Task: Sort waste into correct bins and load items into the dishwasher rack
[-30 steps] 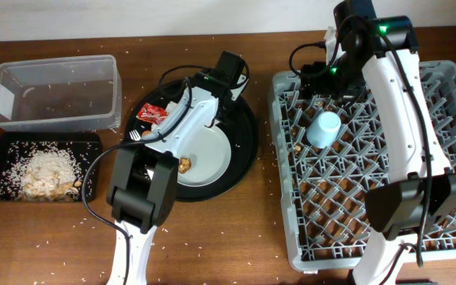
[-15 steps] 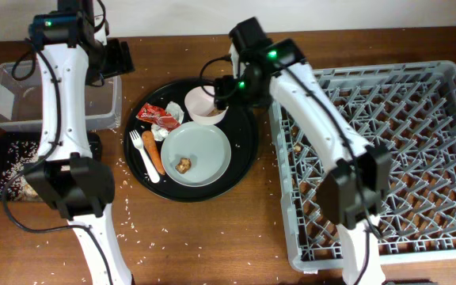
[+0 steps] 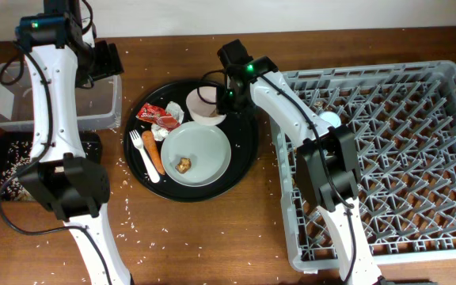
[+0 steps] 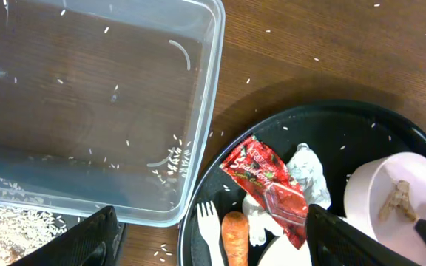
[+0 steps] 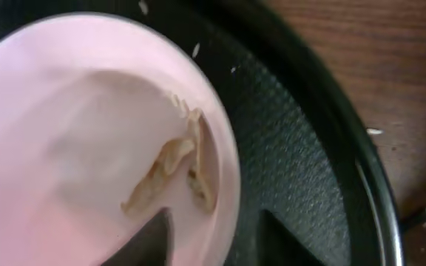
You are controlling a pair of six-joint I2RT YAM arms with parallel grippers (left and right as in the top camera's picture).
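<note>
My right gripper point(image 5: 220, 240) straddles the rim of the small white bowl point(image 5: 72, 148), one finger inside and one outside, closing on its wall. A brown scrap point(image 5: 170, 174) lies in the bowl point(image 3: 200, 104). My left gripper point(image 4: 213, 247) hangs open over the right end of the clear tub point(image 4: 87, 96). On the round tray lie the red wrapper point(image 4: 265, 177), the white napkin point(image 4: 309, 171), the fork point(image 4: 211, 229) and the carrot point(image 4: 235, 238). The grey-green plate point(image 3: 204, 146) carries a brown scrap point(image 3: 184, 165). The blue cup point(image 3: 329, 120) lies in the dishwasher rack point(image 3: 402, 174).
The black tray bin point(image 3: 2, 142) with rice sits in front of the clear tub point(image 3: 22, 99), partly under my left arm. The round black tray point(image 3: 244, 154) lies between tub and rack. Rice grains are scattered over the wooden table.
My left arm swung from the round tray to the clear tub and opened. My right arm came from the rack to the bowl, and its jaws narrowed onto the rim.
</note>
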